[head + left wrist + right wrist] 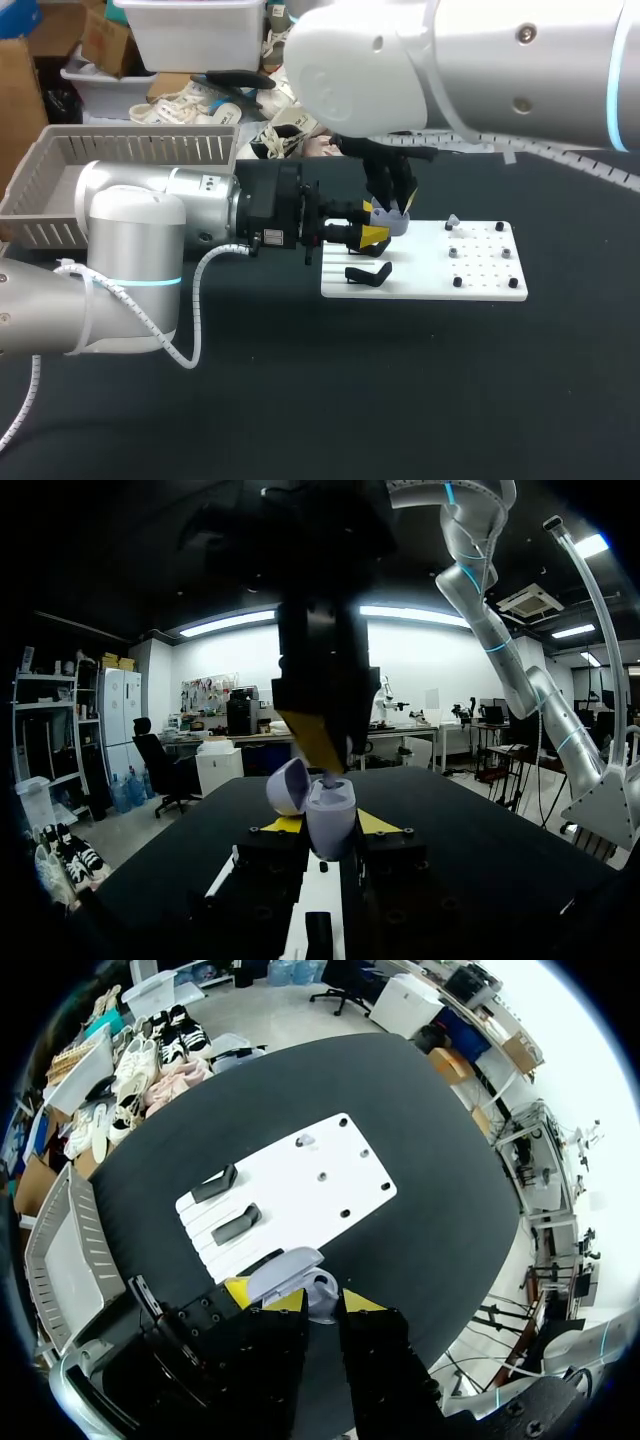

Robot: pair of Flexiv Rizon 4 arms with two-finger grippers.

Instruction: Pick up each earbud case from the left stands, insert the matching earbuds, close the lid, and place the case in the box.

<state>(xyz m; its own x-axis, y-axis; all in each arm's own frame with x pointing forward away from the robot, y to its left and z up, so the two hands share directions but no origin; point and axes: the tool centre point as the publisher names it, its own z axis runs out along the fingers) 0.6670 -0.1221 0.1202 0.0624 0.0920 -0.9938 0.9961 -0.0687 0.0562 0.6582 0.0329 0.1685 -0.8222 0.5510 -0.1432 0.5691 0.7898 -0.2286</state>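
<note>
My left gripper [374,238] comes in from the left and is shut on a lavender earbud case [393,222] over the left end of the white board [480,285]. In the left wrist view the case [331,818] stands upright between the yellow tips, its lid [288,785] swung open. My right gripper [392,206] hangs straight above it, shut on a small lavender earbud [329,778] at the case's mouth. The right wrist view looks down on the open case [296,1268] just ahead of my right gripper [322,1305]. Another earbud [452,221] sits on the board.
Black stands [367,273] rise from the board's left part, three of them showing in the right wrist view [215,1184]. Small black pegs [457,282] dot its right part. A grey slatted basket [60,190] stands at the table's far left. Black tabletop lies in front.
</note>
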